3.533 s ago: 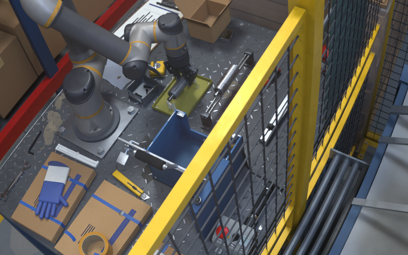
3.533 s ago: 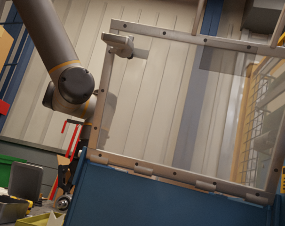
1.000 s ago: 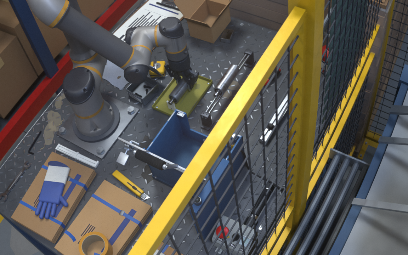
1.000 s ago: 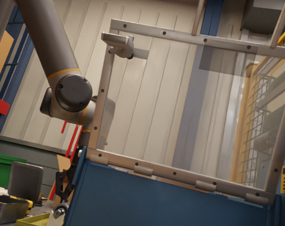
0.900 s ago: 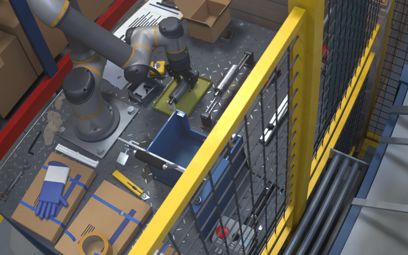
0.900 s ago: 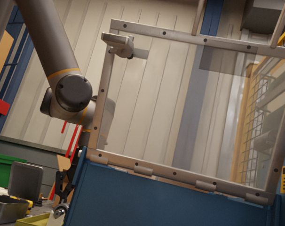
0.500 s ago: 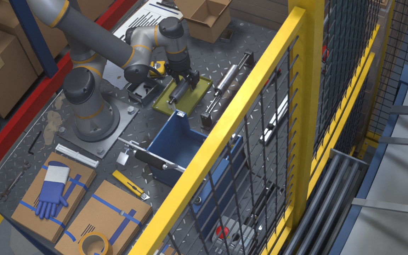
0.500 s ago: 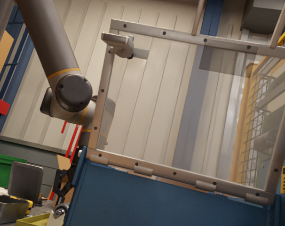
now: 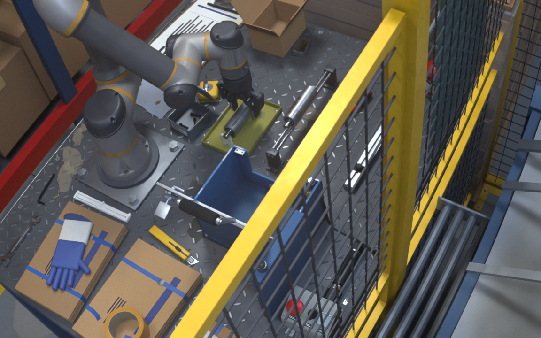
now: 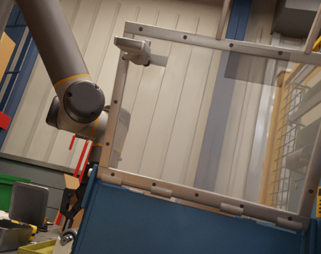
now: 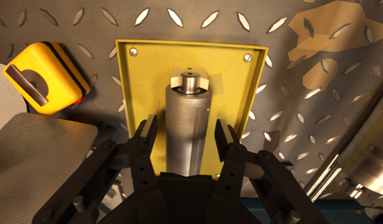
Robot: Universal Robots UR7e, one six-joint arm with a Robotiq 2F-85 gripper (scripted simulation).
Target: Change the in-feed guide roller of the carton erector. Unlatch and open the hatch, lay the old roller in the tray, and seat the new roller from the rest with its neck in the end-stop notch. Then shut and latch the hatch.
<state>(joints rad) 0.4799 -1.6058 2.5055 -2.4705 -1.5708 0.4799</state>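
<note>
On the steel floor plate beyond the blue housing (image 9: 239, 197), the yellow-green tray (image 9: 243, 125) holds the old dull-grey roller (image 9: 237, 121), lying along the tray with its neck (image 11: 189, 80) resting in a small white block. My gripper (image 11: 185, 133) stands open over the roller's far half, its fingers on either side of the roller's body, and holds nothing. The new shiny roller (image 9: 302, 104) lies on its rest of two black posts just right of the tray. The clear-paned hatch (image 10: 210, 131) stands swung up and open above the housing, its latch (image 10: 133, 49) at the top corner.
Behind the tray are an open cardboard box (image 9: 272, 23) and a yellow tape measure (image 11: 45, 78); a grey metal bin (image 9: 190, 120) sits to its left. The yellow mesh guard fence (image 9: 327, 176) runs along the right. A utility knife (image 9: 174, 245), flat cartons and a glove (image 9: 68, 252) lie nearer.
</note>
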